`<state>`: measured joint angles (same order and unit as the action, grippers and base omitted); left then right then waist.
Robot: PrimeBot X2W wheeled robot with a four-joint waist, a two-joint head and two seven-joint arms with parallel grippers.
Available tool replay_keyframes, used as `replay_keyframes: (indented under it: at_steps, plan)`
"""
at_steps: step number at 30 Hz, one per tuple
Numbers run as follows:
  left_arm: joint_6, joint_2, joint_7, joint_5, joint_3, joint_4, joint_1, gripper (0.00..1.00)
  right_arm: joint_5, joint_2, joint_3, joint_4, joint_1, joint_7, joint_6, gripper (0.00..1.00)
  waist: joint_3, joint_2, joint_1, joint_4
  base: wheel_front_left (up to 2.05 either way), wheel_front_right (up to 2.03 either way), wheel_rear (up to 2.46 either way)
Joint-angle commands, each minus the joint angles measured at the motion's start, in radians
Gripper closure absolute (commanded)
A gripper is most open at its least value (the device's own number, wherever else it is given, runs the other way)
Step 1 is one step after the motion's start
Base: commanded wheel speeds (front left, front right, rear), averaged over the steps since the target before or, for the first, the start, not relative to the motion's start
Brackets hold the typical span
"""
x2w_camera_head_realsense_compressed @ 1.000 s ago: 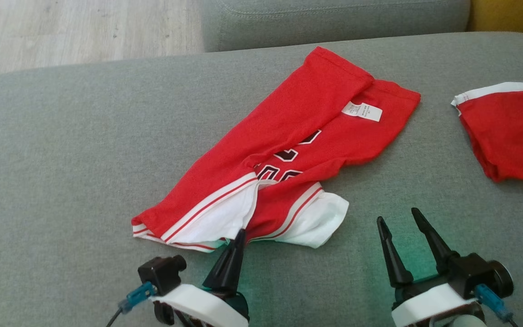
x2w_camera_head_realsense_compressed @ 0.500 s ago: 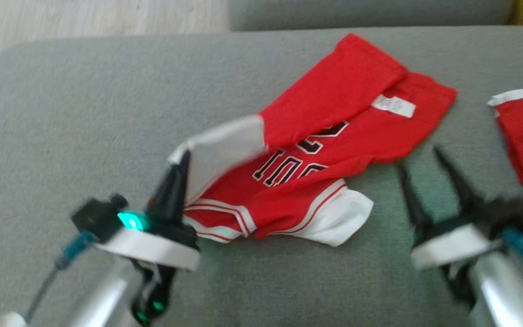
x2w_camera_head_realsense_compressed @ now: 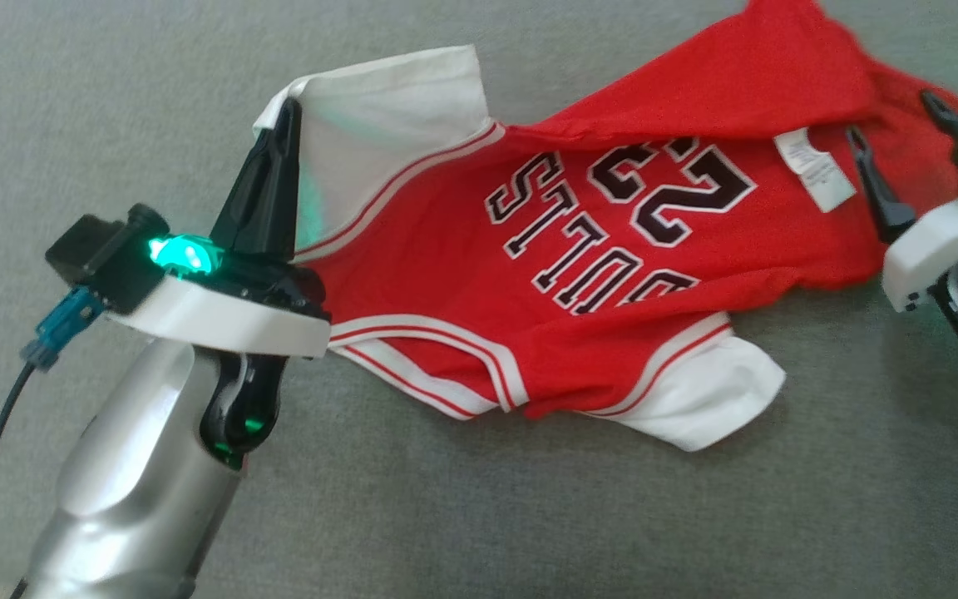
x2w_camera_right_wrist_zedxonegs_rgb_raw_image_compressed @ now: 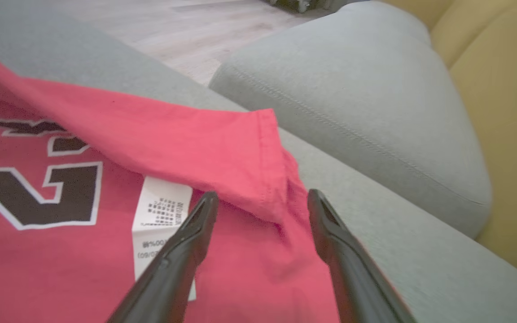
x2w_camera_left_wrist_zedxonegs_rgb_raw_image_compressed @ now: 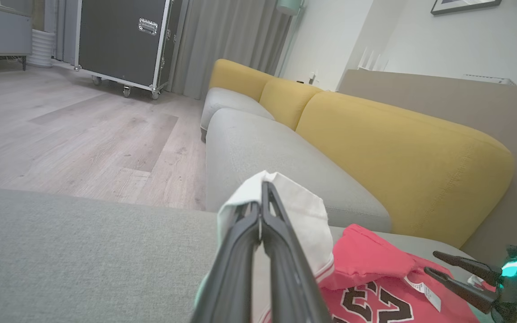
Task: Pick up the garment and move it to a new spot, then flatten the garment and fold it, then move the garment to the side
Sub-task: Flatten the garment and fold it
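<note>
The left gripper (x2w_camera_head_realsense_compressed: 285, 106), pinched on the garment's (x2w_camera_head_realsense_compressed: 612, 249) white sleeve (x2w_camera_head_realsense_compressed: 387, 108), had flipped it open (flattening begun), while the right gripper (x2w_camera_head_realsense_compressed: 891, 114), spread, seemingly neared the hem (x2w_camera_right_wrist_zedxonegs_rgb_raw_image_compressed: 266, 134).

bright daylight, perhaps slight blur

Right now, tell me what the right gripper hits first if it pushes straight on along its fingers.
The open right gripper would probably first meet the folded-over hem corner of the red jersey with black lettering, just ahead between its fingertips, then the grey fabric sofa seat beneath. Depth is unclear.
</note>
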<state>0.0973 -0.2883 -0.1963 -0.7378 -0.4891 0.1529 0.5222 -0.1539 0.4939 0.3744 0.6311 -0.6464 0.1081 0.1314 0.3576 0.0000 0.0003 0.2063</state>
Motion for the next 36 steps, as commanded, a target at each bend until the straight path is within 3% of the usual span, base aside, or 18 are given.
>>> replay_keyframes:
  at_steps: [1,6,12,13,15,16,18,30,36]
  plan:
    - [0.003,-0.021,-0.009,0.009,0.035,-0.023,0.038,1.00,-0.006,0.021,0.026,-0.010,-0.003,-0.003,-0.001,0.00,0.026,0.0000,-0.0003,0.025,0.00,0.00,0.00]
    - [0.012,-0.008,-0.024,0.009,0.024,0.002,0.064,1.00,-0.019,0.040,0.113,0.096,-0.082,-0.009,-0.001,0.00,0.049,0.0000,-0.0003,0.043,0.00,0.00,0.00]
    - [0.018,-0.008,-0.035,0.008,0.019,0.022,0.080,1.00,0.010,0.036,0.131,0.199,-0.146,0.027,-0.001,0.00,0.061,0.0000,-0.0003,0.054,0.00,0.00,0.00]
    - [0.019,-0.009,-0.036,0.009,0.019,0.023,0.081,1.00,0.016,0.034,0.129,0.214,-0.153,0.032,-0.001,0.04,0.062,0.0000,-0.0003,0.055,0.00,0.00,0.00]
    - [0.019,-0.010,-0.038,0.009,0.019,0.027,0.082,1.00,0.029,0.029,0.125,0.239,-0.163,0.043,-0.001,0.32,0.061,0.0000,-0.0003,0.055,0.00,0.00,0.00]
    - [0.019,-0.011,-0.038,0.008,0.020,0.029,0.083,1.00,0.035,0.025,0.124,0.250,-0.167,0.049,-0.001,0.58,0.060,0.0000,-0.0003,0.054,0.00,0.00,0.00]
    - [0.019,-0.012,-0.040,0.008,0.021,0.032,0.083,1.00,0.040,0.017,0.123,0.266,-0.173,0.065,-0.001,1.00,0.058,0.0000,-0.0003,0.051,0.00,0.00,0.00]
    - [0.008,-0.045,-0.046,0.019,0.041,0.043,0.082,1.00,0.068,-0.024,0.133,0.279,-0.211,0.131,-0.001,1.00,-0.015,0.0000,-0.0003,0.006,0.00,0.00,0.00]
    - [0.007,-0.096,-0.041,0.049,0.053,0.023,0.116,1.00,0.051,-0.025,0.081,0.238,-0.236,0.148,-0.001,1.00,-0.109,0.0000,-0.0003,-0.027,0.00,0.00,0.00]
